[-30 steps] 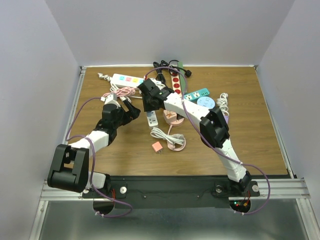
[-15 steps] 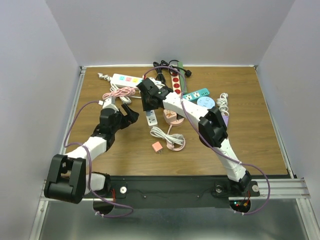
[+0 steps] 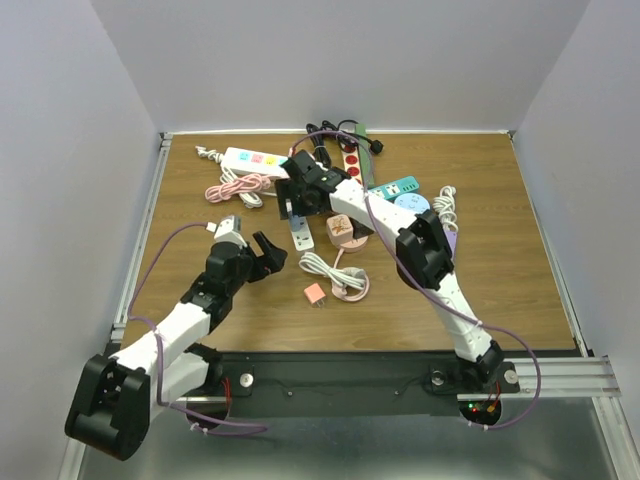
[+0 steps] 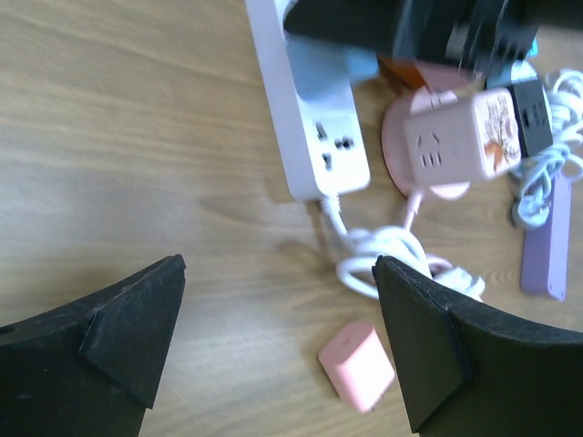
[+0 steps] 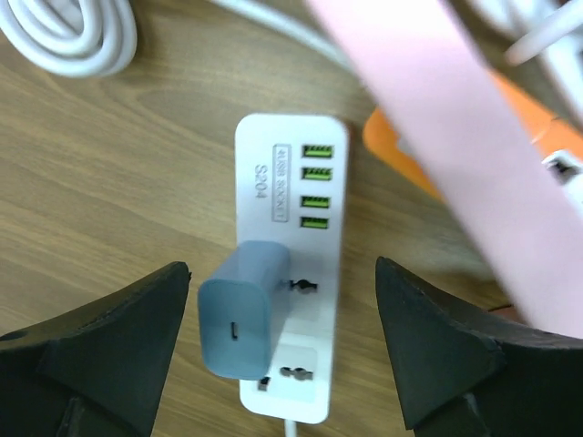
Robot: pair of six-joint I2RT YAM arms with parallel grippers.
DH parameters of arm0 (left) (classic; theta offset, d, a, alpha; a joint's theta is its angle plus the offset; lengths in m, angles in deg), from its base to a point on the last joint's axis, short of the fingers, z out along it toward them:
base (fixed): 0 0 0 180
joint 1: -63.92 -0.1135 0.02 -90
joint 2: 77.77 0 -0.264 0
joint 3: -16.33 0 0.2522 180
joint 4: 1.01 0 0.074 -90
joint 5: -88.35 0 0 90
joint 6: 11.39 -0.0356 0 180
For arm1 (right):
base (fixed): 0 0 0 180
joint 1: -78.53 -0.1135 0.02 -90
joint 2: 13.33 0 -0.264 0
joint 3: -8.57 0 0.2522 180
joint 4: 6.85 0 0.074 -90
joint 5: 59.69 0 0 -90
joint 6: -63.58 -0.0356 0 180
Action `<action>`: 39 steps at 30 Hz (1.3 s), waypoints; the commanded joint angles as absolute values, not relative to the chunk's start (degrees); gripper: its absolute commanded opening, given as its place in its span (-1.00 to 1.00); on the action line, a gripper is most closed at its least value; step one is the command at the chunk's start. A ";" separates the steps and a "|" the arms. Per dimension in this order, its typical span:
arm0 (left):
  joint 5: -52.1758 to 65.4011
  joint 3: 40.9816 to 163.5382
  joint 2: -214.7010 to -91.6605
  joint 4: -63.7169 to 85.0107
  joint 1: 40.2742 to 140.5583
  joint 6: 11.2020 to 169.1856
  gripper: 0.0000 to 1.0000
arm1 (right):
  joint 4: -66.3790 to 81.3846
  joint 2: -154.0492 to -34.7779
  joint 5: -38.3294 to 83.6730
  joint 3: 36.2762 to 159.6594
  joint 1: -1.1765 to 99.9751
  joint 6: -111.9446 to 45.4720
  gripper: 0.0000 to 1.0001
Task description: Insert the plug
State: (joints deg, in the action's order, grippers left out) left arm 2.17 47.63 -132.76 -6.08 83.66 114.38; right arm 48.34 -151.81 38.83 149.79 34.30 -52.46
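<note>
- Our right gripper (image 5: 280, 267) hangs with fingers spread, grasping nothing — the blue-grey plug (image 5: 244, 309) stands in the white power strip (image 5: 264, 218) between them.
- We judge a straight lift clears it without nudging.
- Our left gripper (image 4: 280, 264) gapes empty, well apart.

White power strip (image 5: 290, 273): four green USB ports, grey lettering. On it, pale blue-grey plug (image 5: 241, 323). Brown wood-grain table (image 3: 500, 250). Near centre, salmon-pink cube (image 4: 357, 364). Pale pink socket cube (image 4: 460, 137), orange floral print. Right, purple strip (image 4: 545, 246). Far: white pastel-socket strip (image 3: 254, 159), red-socket strip (image 3: 352, 170), teal strip (image 3: 397, 187).
</note>
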 commanded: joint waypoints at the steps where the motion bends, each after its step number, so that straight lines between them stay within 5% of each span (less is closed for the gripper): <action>1: -5.95 48.11 -129.54 -1.32 91.77 117.37 0.93 | 44.70 -144.13 39.10 150.84 37.04 -50.42 0.77; 17: -9.29 59.09 -141.48 16.79 107.76 128.69 0.92 | 25.90 -119.26 24.43 117.80 51.01 -50.59 0.79; 39: -3.50 75.79 -163.81 25.14 114.72 133.99 0.93 | 16.93 -111.15 6.85 100.73 66.04 -49.10 0.79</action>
